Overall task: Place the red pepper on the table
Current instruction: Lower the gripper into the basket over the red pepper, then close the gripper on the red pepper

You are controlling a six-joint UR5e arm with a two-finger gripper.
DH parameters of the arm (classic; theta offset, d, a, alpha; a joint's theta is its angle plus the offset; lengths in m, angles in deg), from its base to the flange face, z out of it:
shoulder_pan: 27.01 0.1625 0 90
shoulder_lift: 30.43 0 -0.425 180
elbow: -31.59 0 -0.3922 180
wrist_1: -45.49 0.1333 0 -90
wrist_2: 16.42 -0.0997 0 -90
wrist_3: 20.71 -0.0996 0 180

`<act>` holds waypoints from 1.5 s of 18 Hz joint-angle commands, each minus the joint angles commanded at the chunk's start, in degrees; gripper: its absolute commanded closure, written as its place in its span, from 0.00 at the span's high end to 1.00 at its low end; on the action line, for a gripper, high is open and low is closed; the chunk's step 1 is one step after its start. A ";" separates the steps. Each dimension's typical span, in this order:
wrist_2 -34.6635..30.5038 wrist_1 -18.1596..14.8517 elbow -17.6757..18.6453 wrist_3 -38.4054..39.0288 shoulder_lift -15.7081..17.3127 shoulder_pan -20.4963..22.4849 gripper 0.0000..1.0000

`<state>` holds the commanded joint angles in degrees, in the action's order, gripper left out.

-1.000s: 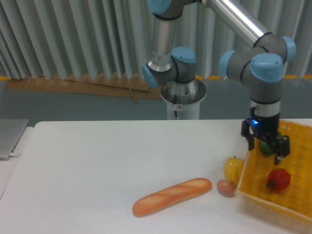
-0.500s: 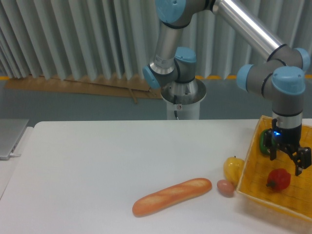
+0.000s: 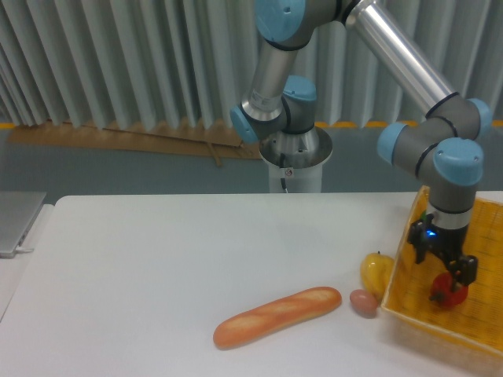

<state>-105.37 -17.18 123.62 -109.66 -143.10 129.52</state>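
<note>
Camera, yellow basket [image 3: 409, 259] holding red pepper [image 3: 449, 291], jaws spread just above it

A robotics lab setting is indicated. An industrial arm [image 3: 369, 47] is mounted on a pedestal [image 3: 295, 161] behind a plain white table [image 3: 157, 259], backed by corrugated grey wall panelling [image 3: 118, 63]. Toy foods are laid out, including a bread loaf [image 3: 277, 316].
</note>
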 joint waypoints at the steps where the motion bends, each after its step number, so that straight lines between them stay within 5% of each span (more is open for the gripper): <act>1: 1.58 0.00 -0.44 0.01 0.00 0.52 1.00; 17: 2.04 0.53 -2.11 -5.87 0.70 7.55 1.00; 27: 1.24 2.29 -3.52 -2.19 -1.40 9.41 1.00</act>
<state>-104.13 -14.89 120.10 -111.85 -144.50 138.93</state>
